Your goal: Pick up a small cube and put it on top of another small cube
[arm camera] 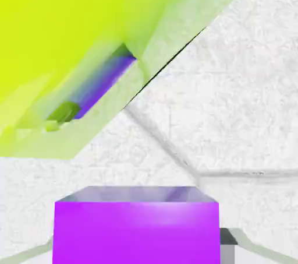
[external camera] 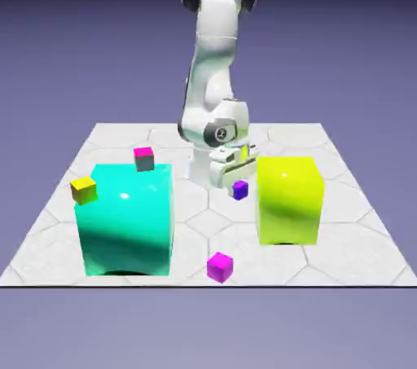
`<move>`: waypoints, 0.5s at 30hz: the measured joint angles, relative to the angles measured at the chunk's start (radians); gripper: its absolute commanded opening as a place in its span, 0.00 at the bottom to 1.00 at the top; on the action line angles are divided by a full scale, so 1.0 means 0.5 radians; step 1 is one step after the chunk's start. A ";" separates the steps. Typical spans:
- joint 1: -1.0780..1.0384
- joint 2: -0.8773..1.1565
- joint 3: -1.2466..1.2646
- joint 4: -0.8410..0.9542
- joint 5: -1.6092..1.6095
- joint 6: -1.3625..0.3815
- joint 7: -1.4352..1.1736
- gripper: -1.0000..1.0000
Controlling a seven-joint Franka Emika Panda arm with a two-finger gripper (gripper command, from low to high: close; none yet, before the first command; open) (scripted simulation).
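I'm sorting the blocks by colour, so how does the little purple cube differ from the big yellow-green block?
The purple cube is tiny and sits between the fingers of the closed hand; the yellow-green block is far bigger and stands free on the table. Their colours differ too. Both are plain box shapes.

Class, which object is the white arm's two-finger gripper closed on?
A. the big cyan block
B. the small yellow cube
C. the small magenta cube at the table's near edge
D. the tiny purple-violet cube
D: the tiny purple-violet cube fills the space between the gripper's fingers in the hand view.
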 measured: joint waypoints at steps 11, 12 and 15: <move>0.272 0.216 -0.303 0.482 0.873 -0.775 -0.391 0.00; 0.295 0.239 -0.327 0.524 0.961 -0.839 -0.411 0.00; 0.371 0.302 -0.384 0.609 1.222 -0.952 -0.353 0.00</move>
